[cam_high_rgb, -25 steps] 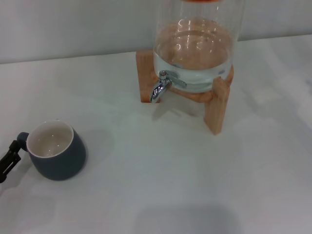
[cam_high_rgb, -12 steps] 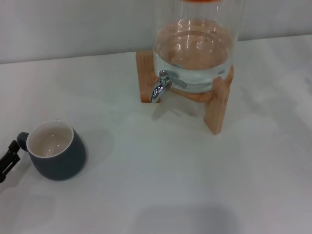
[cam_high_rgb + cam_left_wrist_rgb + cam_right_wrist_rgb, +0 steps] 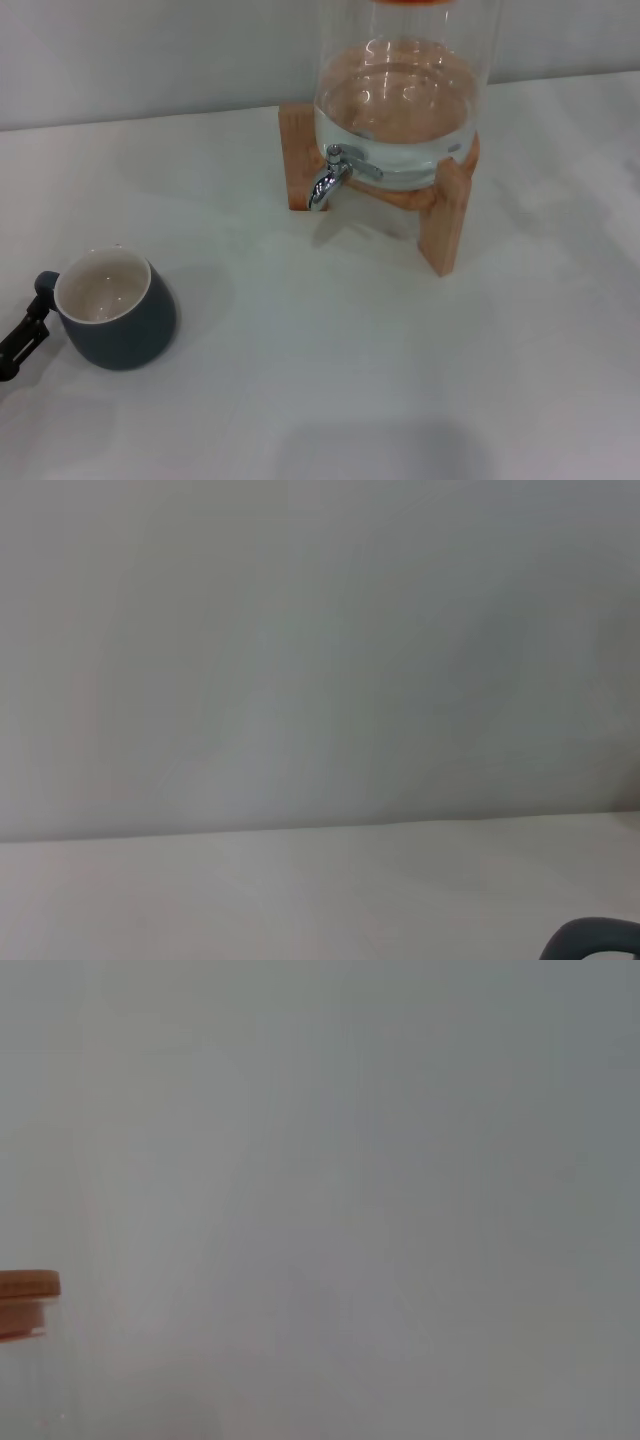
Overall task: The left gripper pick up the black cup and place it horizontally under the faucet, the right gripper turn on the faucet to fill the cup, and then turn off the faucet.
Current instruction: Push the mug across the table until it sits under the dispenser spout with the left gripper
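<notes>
Since prior frame, left gripper (image 3: 22,335) tilted against squat charcoal ceramic black cup (image 3: 115,320) handle, near-left counter (image 3: 330,350); grip cannot be told.

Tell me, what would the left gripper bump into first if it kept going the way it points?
Most likely the black cup's handle: the left gripper points up toward it from the table's near-left edge, though depth is hard to judge.

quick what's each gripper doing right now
Left gripper: at the black cup handle; grip cannot be told.
Right gripper: not in view.
</notes>
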